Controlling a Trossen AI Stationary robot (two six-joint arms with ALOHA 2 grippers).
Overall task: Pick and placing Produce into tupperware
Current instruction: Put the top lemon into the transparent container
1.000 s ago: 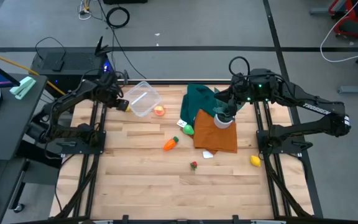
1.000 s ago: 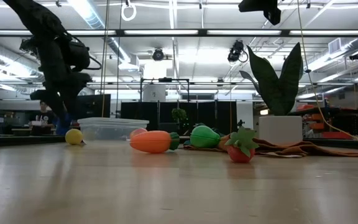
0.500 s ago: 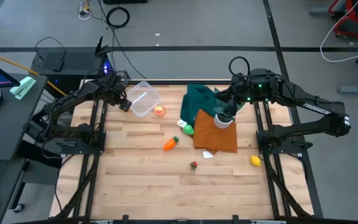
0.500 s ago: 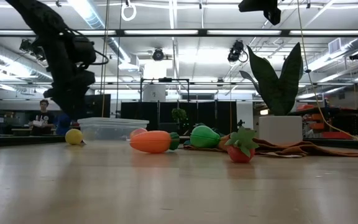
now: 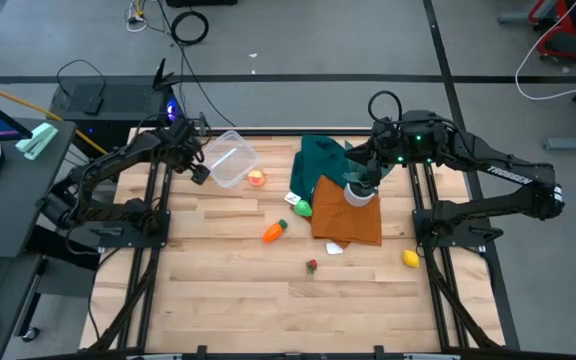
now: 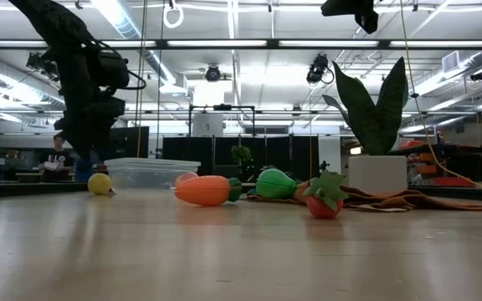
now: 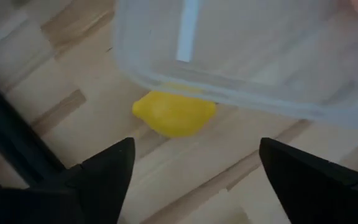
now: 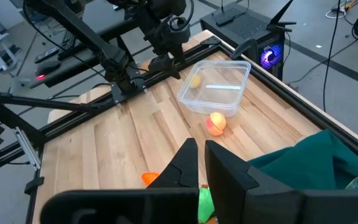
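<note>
- Two dark arms over a pale butcher-block table (image 5: 228, 290); grey floor, cables and a desk around it.
- Left gripper (image 7: 191, 171) spread wide, empty, above a yellow lemon (image 7: 174, 113) lying beside the clear tupperware (image 5: 230, 158), upper left of centre.
- Orange carrot (image 5: 274, 232) mid-frame, lengthwise on a diagonal, green top toward upper right.
- Right gripper (image 8: 202, 160) nearly closed, empty, over a green cloth (image 5: 326, 160).

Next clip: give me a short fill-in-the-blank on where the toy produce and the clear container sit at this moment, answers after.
1. The left gripper, fingers open, hovers over a ____ toy lemon beside the clear plastic container.
2. The pink-orange peach lies ____ the container.
3. The orange carrot lies on the bare ____ table.
4. The right gripper is ____.

Answers: yellow; outside; wooden; shut
</note>
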